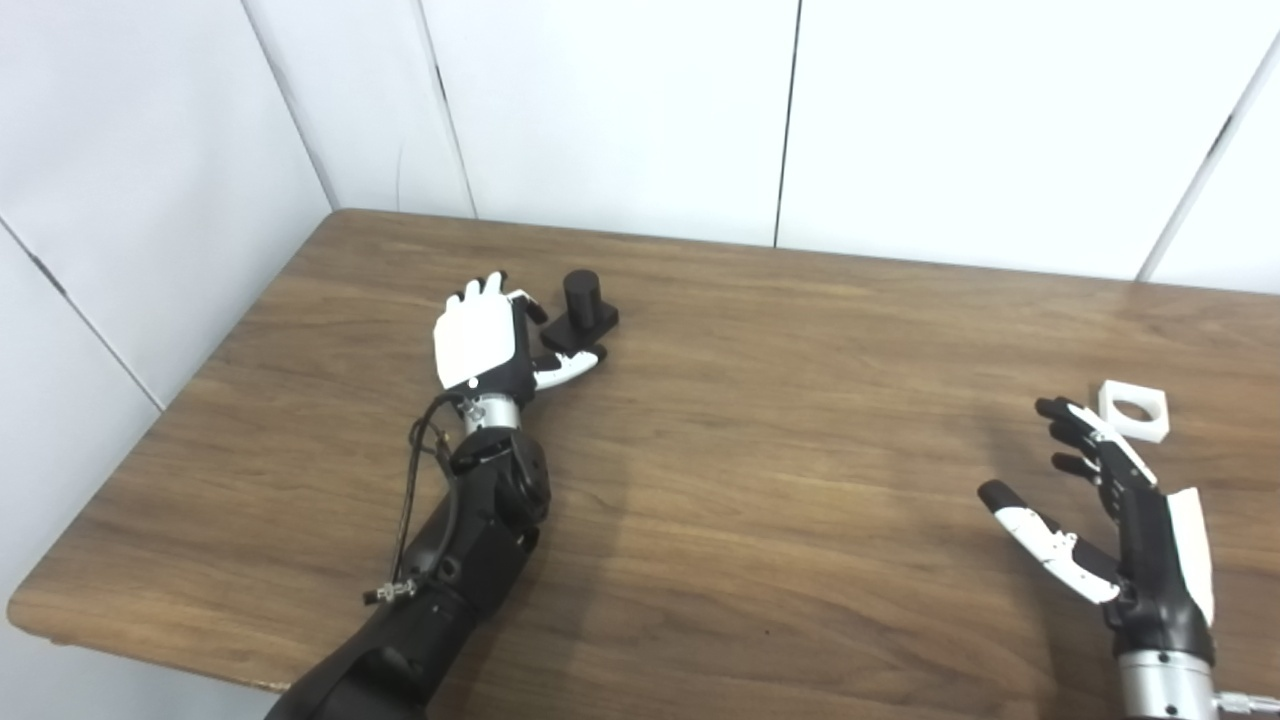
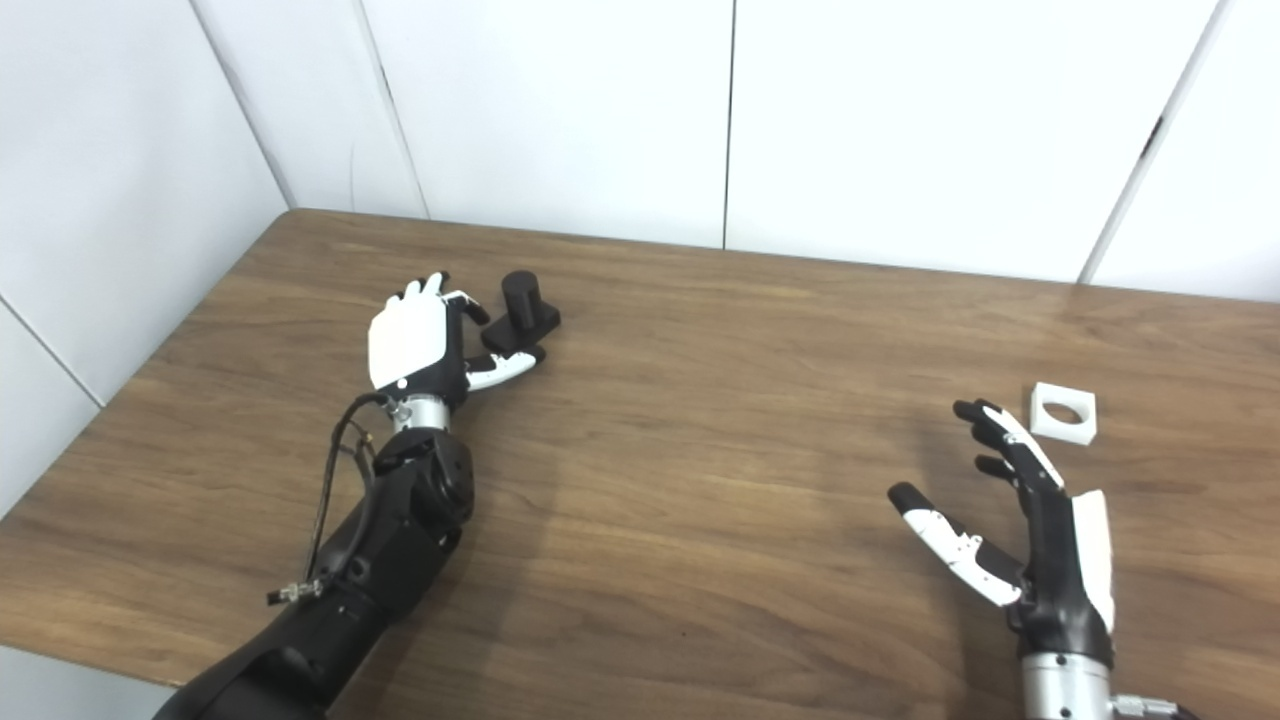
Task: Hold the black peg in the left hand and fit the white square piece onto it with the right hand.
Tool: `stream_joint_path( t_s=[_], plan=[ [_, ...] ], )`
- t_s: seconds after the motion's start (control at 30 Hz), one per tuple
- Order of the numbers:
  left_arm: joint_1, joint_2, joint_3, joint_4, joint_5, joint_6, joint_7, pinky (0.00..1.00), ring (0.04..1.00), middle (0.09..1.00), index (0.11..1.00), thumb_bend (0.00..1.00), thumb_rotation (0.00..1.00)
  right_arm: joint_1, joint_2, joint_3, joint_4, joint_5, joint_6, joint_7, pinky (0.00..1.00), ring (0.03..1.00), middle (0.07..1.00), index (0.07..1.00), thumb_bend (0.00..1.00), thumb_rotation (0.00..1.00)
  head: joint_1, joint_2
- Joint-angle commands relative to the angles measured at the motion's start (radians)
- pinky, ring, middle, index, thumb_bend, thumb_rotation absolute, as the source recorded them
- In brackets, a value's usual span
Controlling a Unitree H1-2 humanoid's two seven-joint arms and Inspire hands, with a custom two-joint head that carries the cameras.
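Note:
The black peg, a short cylinder on a square base, stands upright on the wooden table near the far edge, left of centre. My left hand lies just left of it, open, fingers apart, thumb reaching under the peg's base edge; it holds nothing. The white square piece with a round hole lies flat on the table at the right. My right hand is open, a little nearer than the piece and to its left, fingertips close to it but apart from it. The peg also shows in the right eye view.
White wall panels stand close behind the table's far edge and along its left side. The table's front edge runs near the left arm.

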Motion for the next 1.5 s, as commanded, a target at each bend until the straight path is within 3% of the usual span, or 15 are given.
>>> stream_joint_path(
  t_s=[0.0,0.2,0.7,0.9,0.93,1.0,1.23,1.47],
  plan=[
    [-0.031,0.014,-0.010,0.022,0.001,0.004,-0.001,0.94,0.930,0.891,0.556,0.82,0.42,0.014,-0.010,-0.011,-0.001,-0.006,-0.013,-0.014,0.75,0.828,0.870,0.781,0.67,0.48,-0.001,0.000],
    [-0.038,0.012,-0.011,0.038,-0.018,-0.013,0.006,0.96,0.899,0.848,0.485,0.78,0.33,0.007,-0.014,-0.015,0.008,0.000,-0.024,-0.015,0.74,0.825,0.868,0.777,0.66,0.48,-0.002,0.001],
    [-0.034,0.017,-0.023,0.030,-0.052,-0.037,-0.010,0.92,0.883,0.835,0.504,0.76,0.35,-0.005,-0.019,-0.025,0.015,0.004,-0.035,-0.023,0.73,0.810,0.857,0.761,0.68,0.49,-0.005,0.001],
    [-0.015,0.031,-0.006,-0.012,-0.150,-0.116,-0.097,0.99,0.926,0.858,0.490,0.77,0.31,-0.008,-0.017,-0.020,0.015,-0.003,-0.040,-0.027,0.72,0.808,0.854,0.758,0.68,0.49,-0.005,0.001],
    [-0.010,0.034,-0.006,-0.022,-0.165,-0.129,-0.115,0.97,0.922,0.860,0.486,0.60,0.16,-0.009,-0.017,-0.019,0.014,-0.002,-0.039,-0.025,0.72,0.810,0.855,0.759,0.67,0.49,-0.005,0.001],
    [-0.002,0.039,-0.001,-0.038,-0.207,-0.167,-0.151,0.98,0.928,0.867,0.484,0.54,0.11,-0.011,-0.018,-0.018,0.014,-0.001,-0.035,-0.022,0.73,0.813,0.856,0.761,0.67,0.49,-0.023,0.004],
    [0.018,0.063,-0.014,-0.085,-0.303,-0.255,-0.281,0.96,0.932,0.886,0.485,0.52,0.08,-0.015,-0.021,-0.015,0.012,-0.002,-0.034,-0.018,0.73,0.816,0.859,0.766,0.66,0.49,-0.027,0.007],
    [0.035,0.069,-0.029,-0.118,-0.336,-0.295,-0.340,0.93,0.930,0.887,0.485,0.52,0.08,-0.013,-0.017,-0.011,0.002,-0.009,-0.028,-0.018,0.74,0.819,0.858,0.764,0.65,0.47,-0.035,0.009]
  ],
)
